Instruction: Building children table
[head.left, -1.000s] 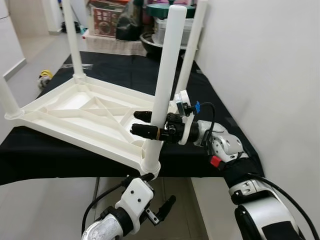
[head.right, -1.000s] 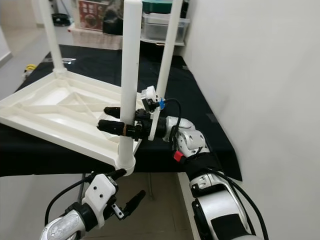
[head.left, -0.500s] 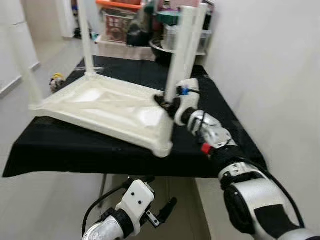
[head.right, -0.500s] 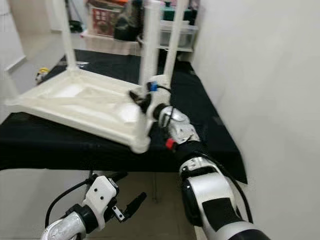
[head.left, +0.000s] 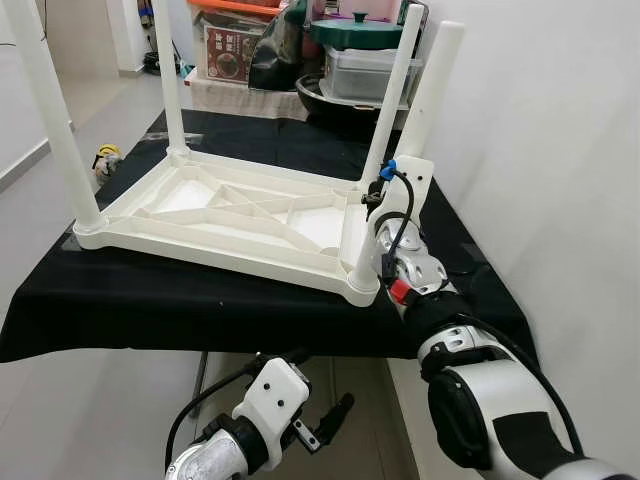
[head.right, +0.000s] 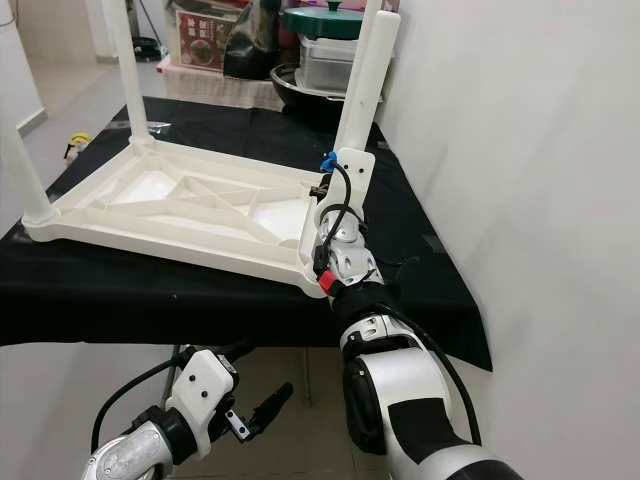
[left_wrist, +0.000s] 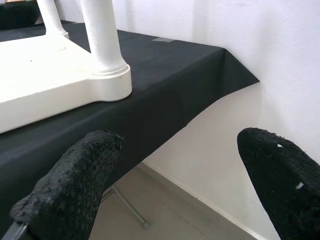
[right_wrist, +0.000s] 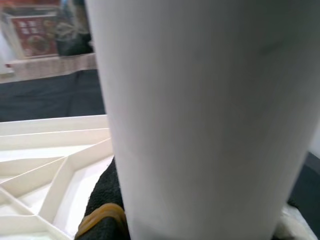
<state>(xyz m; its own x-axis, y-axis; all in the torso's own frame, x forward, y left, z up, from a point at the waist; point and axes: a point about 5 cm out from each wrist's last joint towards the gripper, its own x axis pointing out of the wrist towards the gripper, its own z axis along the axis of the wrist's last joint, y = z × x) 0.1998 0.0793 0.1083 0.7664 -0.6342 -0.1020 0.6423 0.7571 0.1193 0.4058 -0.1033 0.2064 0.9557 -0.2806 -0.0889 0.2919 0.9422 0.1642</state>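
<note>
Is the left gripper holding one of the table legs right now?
No, the left gripper hangs open below the black-covered table edge, touching nothing.

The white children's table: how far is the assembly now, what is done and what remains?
Four legs stand in the upturned tabletop on the black cloth. The right gripper grips the near-right leg, probably seating it. The left gripper hangs open below the edge. Left: turning the table upright.

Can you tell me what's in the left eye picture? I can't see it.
A white children's table lies upside down on a bench with a black cloth, its legs pointing up. The robot's right gripper is at the near right leg, which leans. The left gripper hangs open below the bench edge.
</note>
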